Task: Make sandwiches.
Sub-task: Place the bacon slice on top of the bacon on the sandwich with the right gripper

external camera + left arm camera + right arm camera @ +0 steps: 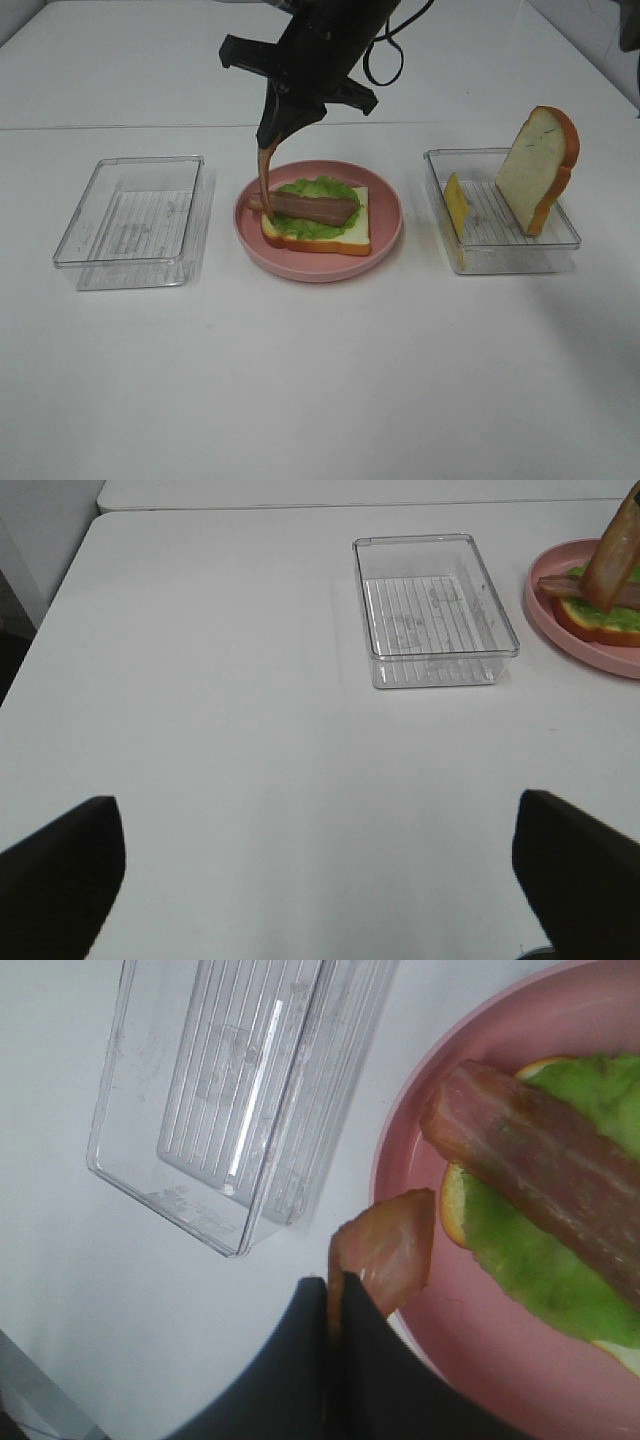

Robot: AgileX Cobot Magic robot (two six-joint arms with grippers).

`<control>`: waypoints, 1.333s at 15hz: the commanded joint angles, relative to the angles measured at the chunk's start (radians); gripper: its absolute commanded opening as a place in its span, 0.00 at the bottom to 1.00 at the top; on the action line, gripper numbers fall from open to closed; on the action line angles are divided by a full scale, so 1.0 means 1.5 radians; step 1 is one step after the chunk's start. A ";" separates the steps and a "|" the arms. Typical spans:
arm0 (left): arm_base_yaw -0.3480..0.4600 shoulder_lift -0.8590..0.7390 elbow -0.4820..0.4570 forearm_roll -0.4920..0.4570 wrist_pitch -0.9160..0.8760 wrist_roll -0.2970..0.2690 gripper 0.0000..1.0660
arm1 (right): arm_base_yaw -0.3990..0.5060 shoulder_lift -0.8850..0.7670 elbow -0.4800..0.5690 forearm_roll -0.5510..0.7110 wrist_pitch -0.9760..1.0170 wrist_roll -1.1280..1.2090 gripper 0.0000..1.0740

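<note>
On the pink plate lies an open sandwich: a white bread slice with orange-brown crust, green lettuce and one bacon strip. My right gripper reaches across the middle and is shut on a second bacon strip, which hangs down to the sandwich's left end. In the right wrist view the gripper holds this strip beside the lying strip and over the plate. My left gripper is open and empty above bare table.
An empty clear tray stands left of the plate and shows in both wrist views. The right clear tray holds a yellow cheese slice and an upright bread slice.
</note>
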 commanded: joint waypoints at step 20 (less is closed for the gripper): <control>0.001 -0.009 0.001 0.001 -0.003 -0.005 0.92 | -0.001 0.065 0.004 -0.284 -0.049 0.029 0.00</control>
